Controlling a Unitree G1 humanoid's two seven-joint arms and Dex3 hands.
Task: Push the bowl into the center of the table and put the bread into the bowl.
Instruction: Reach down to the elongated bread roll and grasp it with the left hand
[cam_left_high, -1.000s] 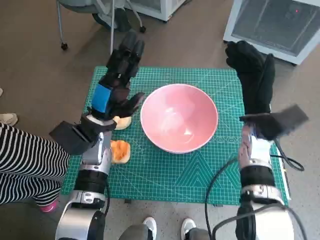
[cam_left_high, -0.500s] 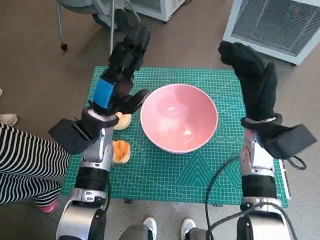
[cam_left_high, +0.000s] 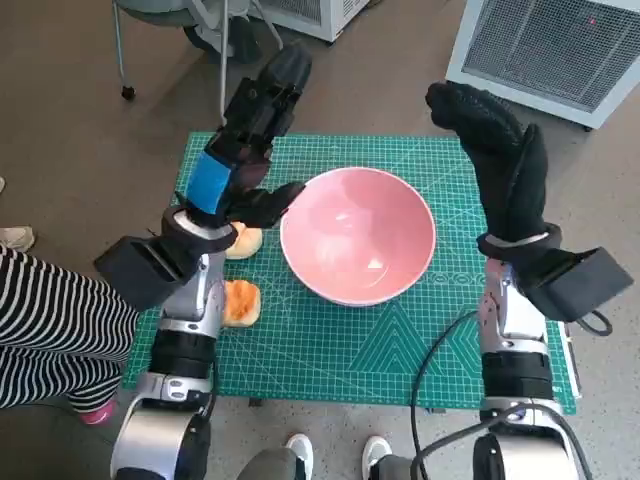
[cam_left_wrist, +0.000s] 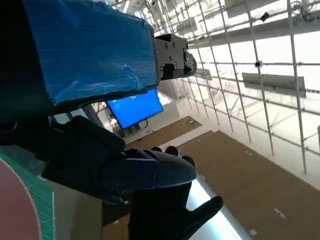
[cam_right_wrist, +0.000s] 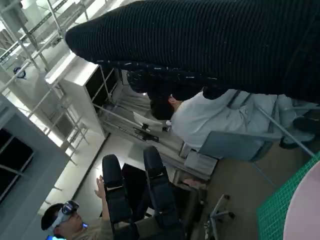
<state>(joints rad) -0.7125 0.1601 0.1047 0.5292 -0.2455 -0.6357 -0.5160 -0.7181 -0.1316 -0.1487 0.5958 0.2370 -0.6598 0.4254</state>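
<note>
Since one second ago, both of your hands have gone higher. The left hand (cam_left_high: 245, 150) has lifted from beside the bowl and its fingers now reach out past the far edge of the green mat (cam_left_high: 330, 360); only its thumb still points toward the bowl rim. This hand is spread and holds nothing. Under its wrist you see the first bread (cam_left_high: 243, 241), a pale roll lying on the mat just left of the bowl. The second bread (cam_left_high: 239, 302), more orange, lies nearer to you, beside your left forearm. Both pieces have not moved.

In the middle stands the pink bowl (cam_left_high: 358, 236). It is at the same place as before, close to the center of the mat, and upright. Inside it you see only a glossy reflection; no bread is in it.

On the right, the right hand (cam_left_high: 497, 160) has risen and leaned a little toward the left. It hangs above the far right corner of the mat, fingers stretched out together, gripping nothing.
</note>
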